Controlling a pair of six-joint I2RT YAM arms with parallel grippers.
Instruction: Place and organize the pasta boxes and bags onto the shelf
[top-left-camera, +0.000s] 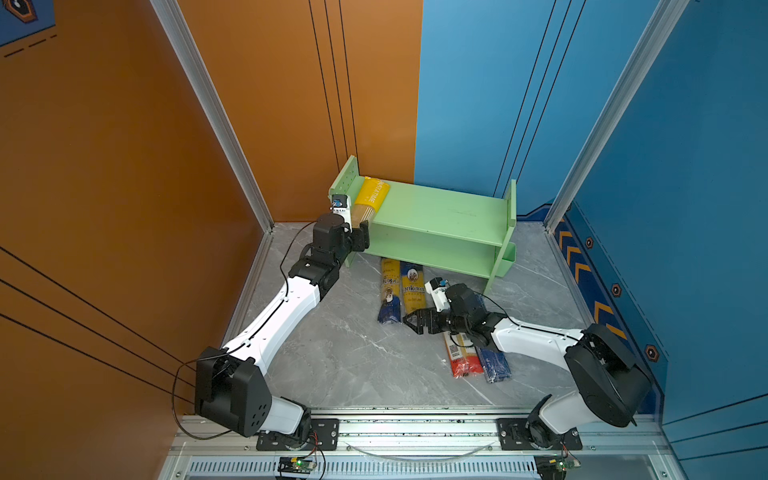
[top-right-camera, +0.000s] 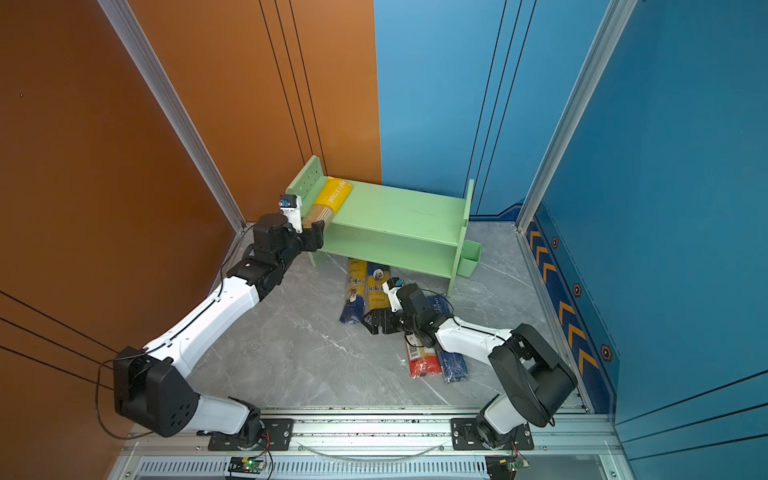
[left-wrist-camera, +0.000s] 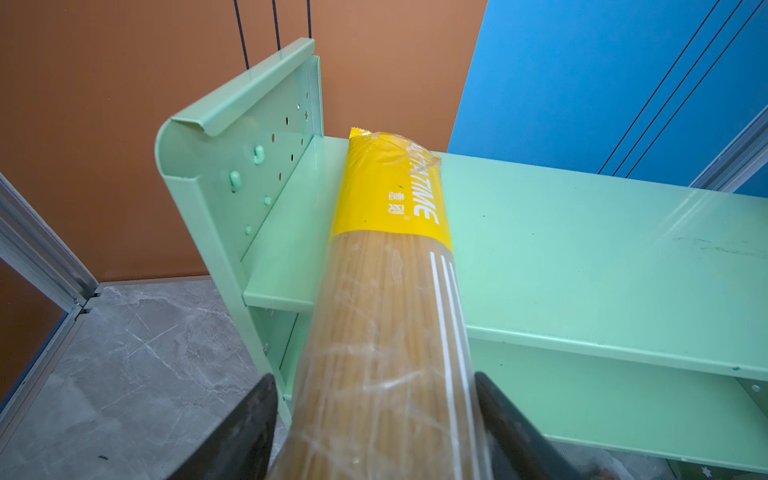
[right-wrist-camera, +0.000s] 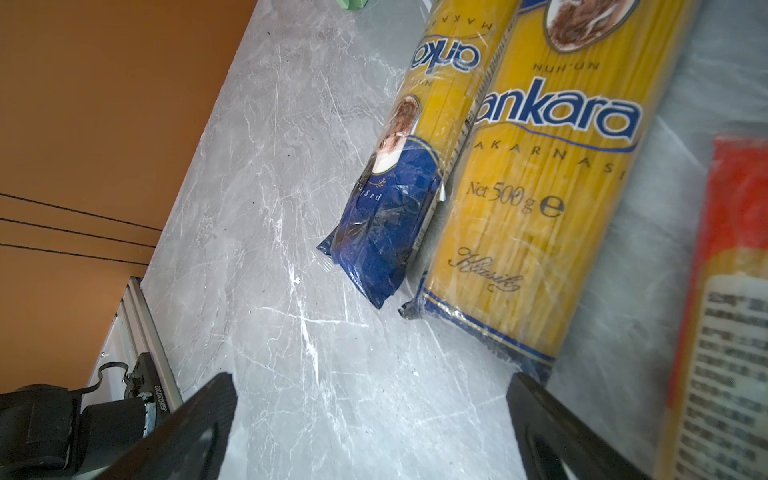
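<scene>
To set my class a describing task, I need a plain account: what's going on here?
The left tool straddles the near end of a yellow spaghetti pack whose far end lies on the top tier of the green shelf; whether it grips is unclear. The right tool is open and empty, over the table near two ankara packs. A red-ended pack and a dark blue pack lie partly under its arm, not yet shelved.

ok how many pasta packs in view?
5. Yellow pack on the shelf top, left end effector around it; two ankara packs on the floor before it; red pack and blue pack partly under the right arm.
</scene>
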